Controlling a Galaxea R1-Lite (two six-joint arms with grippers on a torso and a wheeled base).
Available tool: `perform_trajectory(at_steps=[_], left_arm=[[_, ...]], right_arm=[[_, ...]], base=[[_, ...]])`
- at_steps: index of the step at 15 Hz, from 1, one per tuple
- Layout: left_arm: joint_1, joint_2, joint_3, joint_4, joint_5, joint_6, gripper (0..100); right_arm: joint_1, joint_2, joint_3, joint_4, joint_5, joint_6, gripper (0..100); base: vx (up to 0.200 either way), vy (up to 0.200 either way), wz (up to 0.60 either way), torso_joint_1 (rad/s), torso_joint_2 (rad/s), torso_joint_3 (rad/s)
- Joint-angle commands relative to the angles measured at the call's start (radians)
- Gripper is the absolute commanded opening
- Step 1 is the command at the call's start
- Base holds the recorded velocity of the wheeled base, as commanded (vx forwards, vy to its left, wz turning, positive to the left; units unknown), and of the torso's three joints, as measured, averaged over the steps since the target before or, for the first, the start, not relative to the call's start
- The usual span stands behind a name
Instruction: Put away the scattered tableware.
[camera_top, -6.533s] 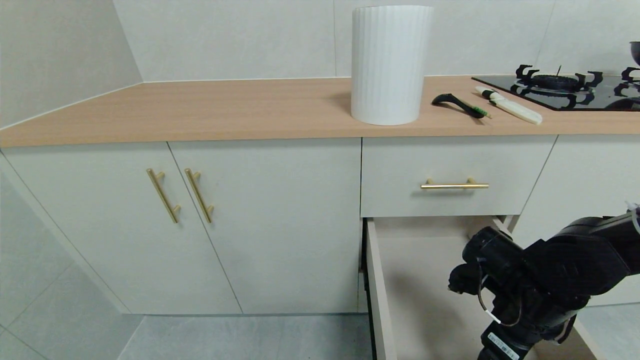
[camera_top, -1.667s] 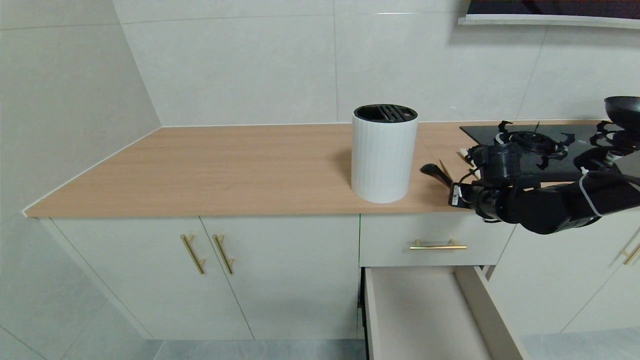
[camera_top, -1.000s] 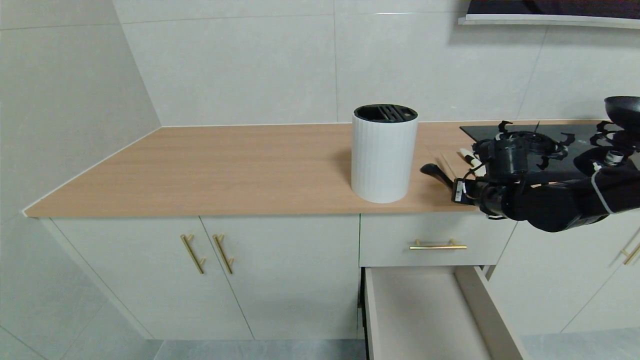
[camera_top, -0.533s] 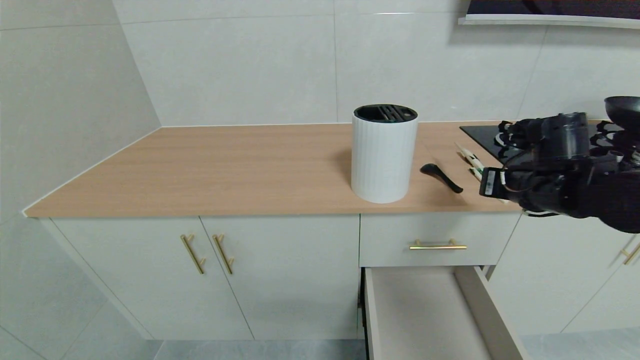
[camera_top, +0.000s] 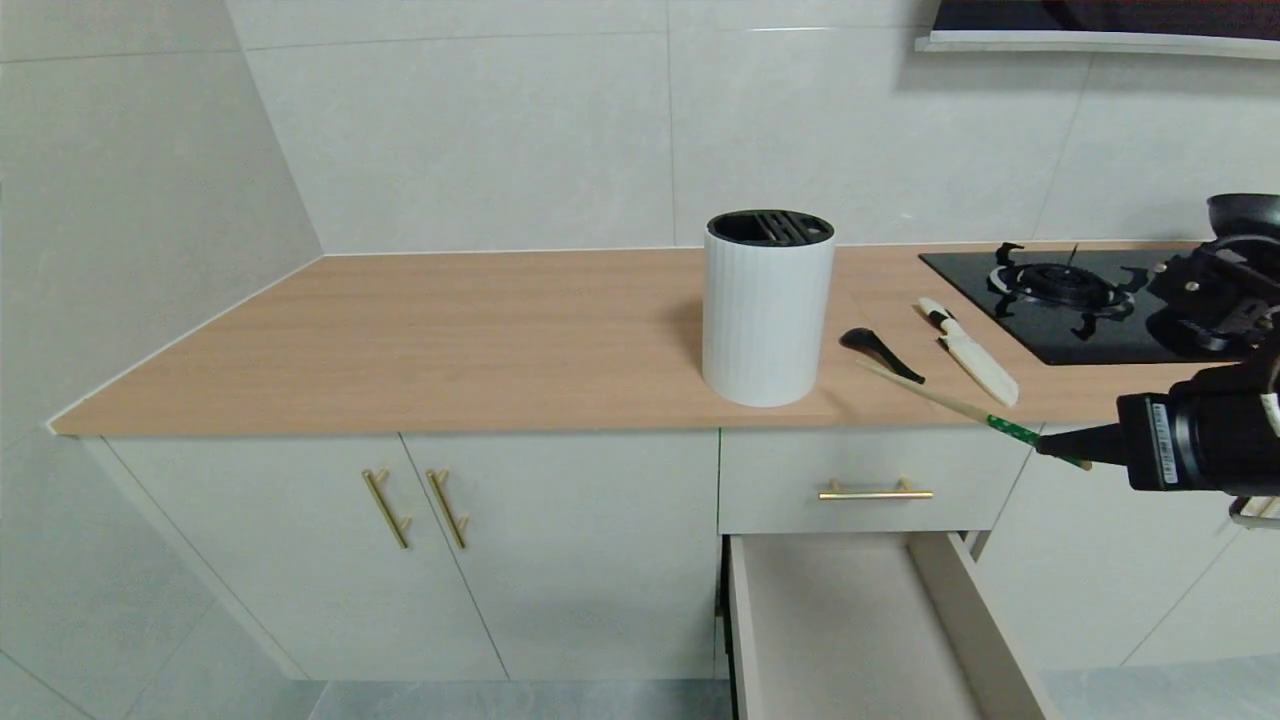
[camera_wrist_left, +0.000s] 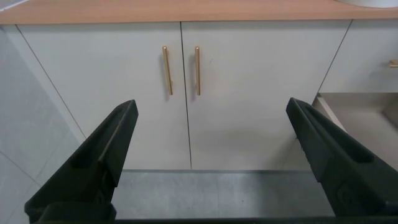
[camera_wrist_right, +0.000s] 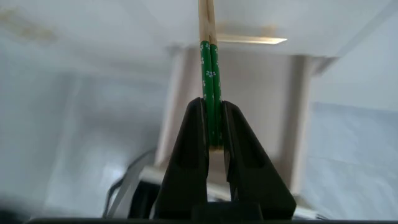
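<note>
Since half a second ago, we see the right gripper (camera_top: 1050, 445) has drawn back off the counter (camera_top: 450, 340), carrying the chopsticks (camera_top: 950, 402). In the head view it hangs at four o'clock of the holder (camera_top: 768, 305) and one o'clock of the open drawer (camera_top: 748, 620). The spoon (camera_top: 880, 352) and knife (camera_top: 968, 350) lie at three o'clock of the holder. In the left wrist view, the left gripper (camera_wrist_left: 211, 106) has its fingers wide apart, facing the cabinet doors (camera_wrist_left: 186, 112). In the right wrist view, the jaws are clamped on the chopsticks' green ends.
</note>
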Motion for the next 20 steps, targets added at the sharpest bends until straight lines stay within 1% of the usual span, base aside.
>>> perform_trajectory(at_steps=[1,6,14,16,20], left_arm=[[0.000,0.000,0.000,0.000,0.000,0.000,100],[0.000,0.000,0.000,0.000,0.000,0.000,100],[0.000,0.000,0.000,0.000,0.000,0.000,100],[0.000,0.000,0.000,0.000,0.000,0.000,100],[0.000,0.000,0.000,0.000,0.000,0.000,100]], right_arm=[[0.003,-0.065,0.020,0.014,0.035,-0.028,0],[0.052,-0.019,0.069,0.010,0.035,-0.054,0],[0.093,0.087,0.096,0.008,0.035,-0.054,0],[0.095,0.109,0.098,0.008,0.035,-0.054,0],[0.095,0.118,0.099,0.004,0.035,-0.054,0]], base=[[0.000,0.000,0.00,0.000,0.00,0.000],[0.000,0.000,0.00,0.000,0.00,0.000],[0.000,0.000,0.00,0.000,0.00,0.000],[0.000,0.000,0.00,-0.115,0.25,0.146],[0.000,0.000,0.00,-0.178,0.45,0.259]])
